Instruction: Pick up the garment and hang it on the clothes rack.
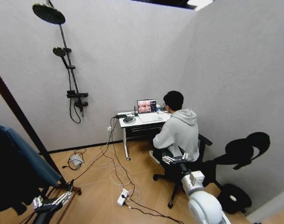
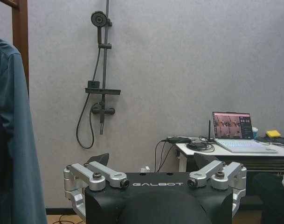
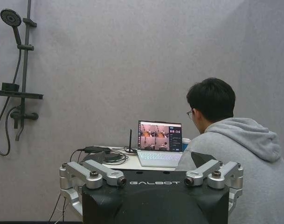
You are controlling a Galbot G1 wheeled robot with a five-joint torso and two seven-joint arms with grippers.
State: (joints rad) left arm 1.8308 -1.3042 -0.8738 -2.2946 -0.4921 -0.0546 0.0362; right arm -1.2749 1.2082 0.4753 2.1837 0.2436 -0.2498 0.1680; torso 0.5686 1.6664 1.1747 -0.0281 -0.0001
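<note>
Teal garment (image 1: 25,158) hanging at eight o'clock, low and close, already draped beside the slanting brown post of the clothes rack (image 1: 20,116). Left gripper (image 1: 51,201) just below it at seven o'clock, jaws spread wide, holding nothing. Right gripper (image 1: 175,159) at five o'clock, jaws spread too, waiting. Farther off at twelve o'clock, desk (image 1: 132,122) with laptop (image 1: 146,106). Black shower pole (image 1: 69,70) on the far wall at eleven.

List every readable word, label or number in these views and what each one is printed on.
"GALBOT" on the black body of the left gripper.
"GALBOT" on the black body of the right gripper.
Laptop screen: video tiles and small digits, too small to read.
No other text is legible.
</note>
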